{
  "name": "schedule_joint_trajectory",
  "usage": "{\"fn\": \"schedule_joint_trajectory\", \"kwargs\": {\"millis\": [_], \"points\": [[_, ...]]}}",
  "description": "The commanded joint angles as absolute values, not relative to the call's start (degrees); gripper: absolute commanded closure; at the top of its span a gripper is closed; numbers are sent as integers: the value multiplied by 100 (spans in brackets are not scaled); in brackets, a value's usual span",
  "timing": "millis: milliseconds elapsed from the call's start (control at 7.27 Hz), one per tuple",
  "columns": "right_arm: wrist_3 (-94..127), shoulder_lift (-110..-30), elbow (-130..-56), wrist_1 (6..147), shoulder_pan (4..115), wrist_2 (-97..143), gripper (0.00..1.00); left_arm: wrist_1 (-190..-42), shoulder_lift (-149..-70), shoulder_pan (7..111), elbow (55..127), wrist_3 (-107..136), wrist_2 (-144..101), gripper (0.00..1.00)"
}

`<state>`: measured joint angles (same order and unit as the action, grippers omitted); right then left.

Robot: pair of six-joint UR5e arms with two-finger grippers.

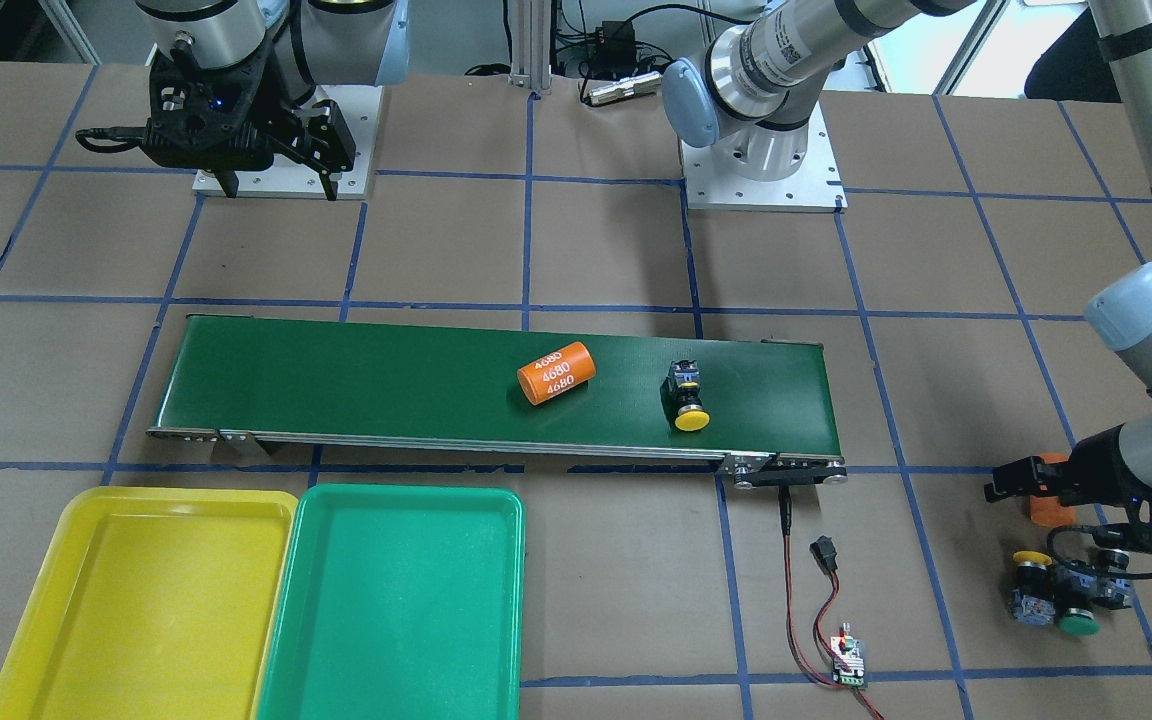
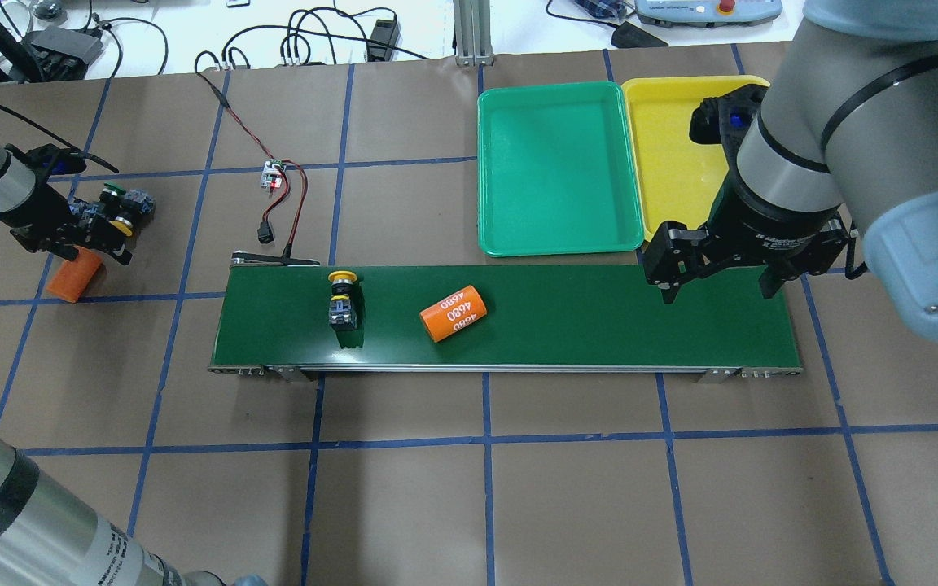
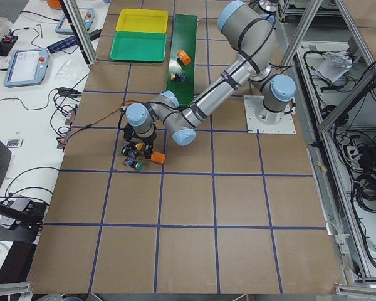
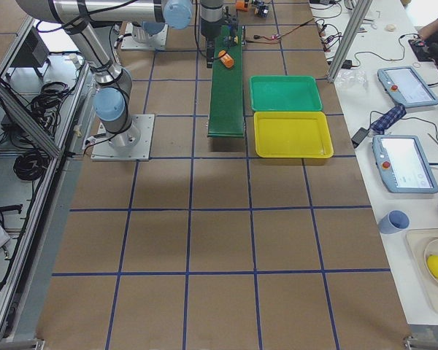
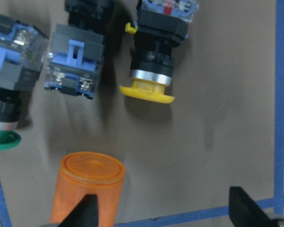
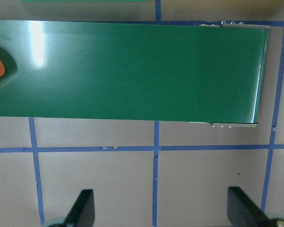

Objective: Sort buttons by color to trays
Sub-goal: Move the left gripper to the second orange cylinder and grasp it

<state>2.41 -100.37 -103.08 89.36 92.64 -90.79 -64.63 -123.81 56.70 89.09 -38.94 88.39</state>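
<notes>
My left gripper (image 5: pixel 163 208) hangs with jaws wide apart, the yellow button (image 5: pixel 154 56) lying just ahead of the gap, so I should advance, centre on its black body and steer clear of the orange cylinder (image 5: pixel 87 187) close by one jaw.

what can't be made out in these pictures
Middle button, left wrist view: cap cut off by the top edge, colour unknown.
Orange cylinder, front view: mostly behind the left gripper; no marking visible.
Button on the belt, exterior left view: too small for detail.
</notes>
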Motion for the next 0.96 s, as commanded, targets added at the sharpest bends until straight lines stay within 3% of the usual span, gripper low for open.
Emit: {"fn": "schedule_joint_trajectory", "kwargs": {"millis": [0,825], "points": [[246,-10037,-10301,8938,9264,-9079,0,-6765,-12323,5730,8668,-3894,9263,0],[237,-10046,-10310,8930,9264,-9088,0,-6883,-12454,5424,8683,-4646,9316,0]]}}
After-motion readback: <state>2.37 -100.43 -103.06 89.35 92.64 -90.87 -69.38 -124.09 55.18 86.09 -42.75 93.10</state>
